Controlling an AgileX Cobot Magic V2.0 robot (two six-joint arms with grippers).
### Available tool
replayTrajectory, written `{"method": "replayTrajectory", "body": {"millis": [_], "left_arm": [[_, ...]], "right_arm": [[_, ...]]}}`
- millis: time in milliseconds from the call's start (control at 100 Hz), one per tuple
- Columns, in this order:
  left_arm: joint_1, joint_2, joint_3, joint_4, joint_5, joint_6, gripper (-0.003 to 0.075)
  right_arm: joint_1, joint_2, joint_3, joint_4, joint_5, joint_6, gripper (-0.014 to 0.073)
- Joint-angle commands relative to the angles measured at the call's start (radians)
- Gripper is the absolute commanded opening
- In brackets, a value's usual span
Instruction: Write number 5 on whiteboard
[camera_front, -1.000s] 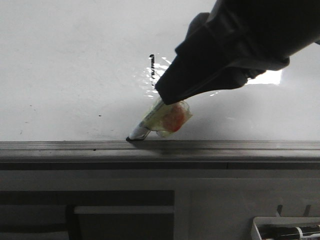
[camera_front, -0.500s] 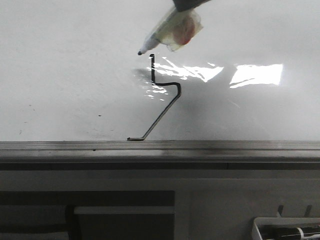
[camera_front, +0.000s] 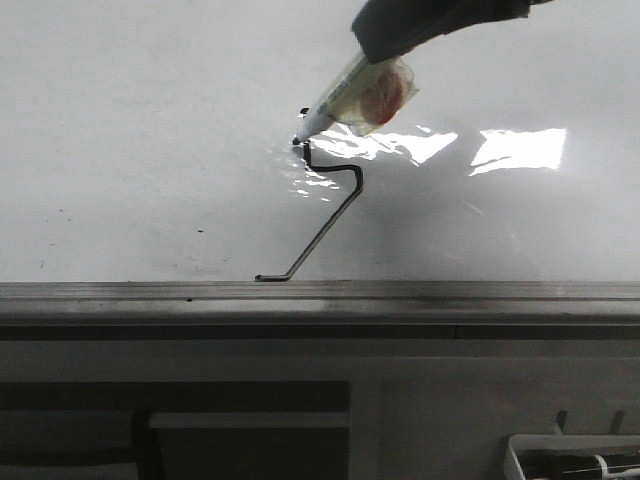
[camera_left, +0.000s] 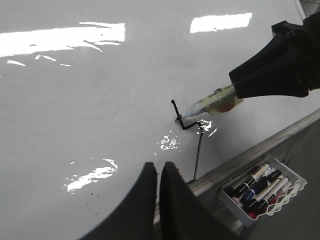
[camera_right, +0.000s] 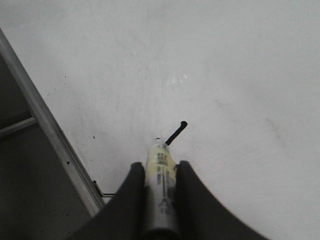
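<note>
The whiteboard (camera_front: 140, 150) lies flat, with its grey metal rim (camera_front: 320, 296) along the near edge. The number 5 (camera_front: 330, 215) is a thin black line: a short vertical, a small curve and a long diagonal tail, ending in a tiny foot at the rim. My right gripper (camera_front: 385, 40) is shut on a yellowish marker (camera_front: 352, 98). The marker's tip touches the board at the 5's short vertical. The right wrist view shows the gripper (camera_right: 160, 169) clamping the marker (camera_right: 160, 165) by a black stroke (camera_right: 176, 132). My left gripper (camera_left: 158, 172) is shut and empty, over the board near the rim.
A white tray (camera_left: 289, 190) holding several markers sits off the board beyond the rim; its corner also shows in the front view (camera_front: 520, 450). Glare patches (camera_front: 515, 148) lie on the board to the right of the 5. A few tiny dark specks (camera_front: 200, 231) dot the board.
A second ago the marker tip was at the 5's foot by the rim. It then lifted away above the 5's top, and now it is down on the short vertical.
</note>
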Motion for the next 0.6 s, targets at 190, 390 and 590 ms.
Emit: {"method": "replayTrajectory", "body": {"millis": [190,390,590], "left_arm": [[0.001,0.003,-0.028,-0.022,-0.063,-0.007,-0.0020],[0.001,0.003,-0.028,-0.022,-0.063,-0.007,-0.0020],[0.001,0.003,-0.028,-0.022,-0.063,-0.007,-0.0020]], "right_arm": [[-0.005,-0.015,-0.021,-0.002,-0.124,-0.006,-0.0040],[-0.011,-0.015,-0.021,-0.002,-0.132,-0.006,-0.0040],[-0.059,-0.015,-0.021,0.000,-0.114,-0.006,-0.0040]]}}
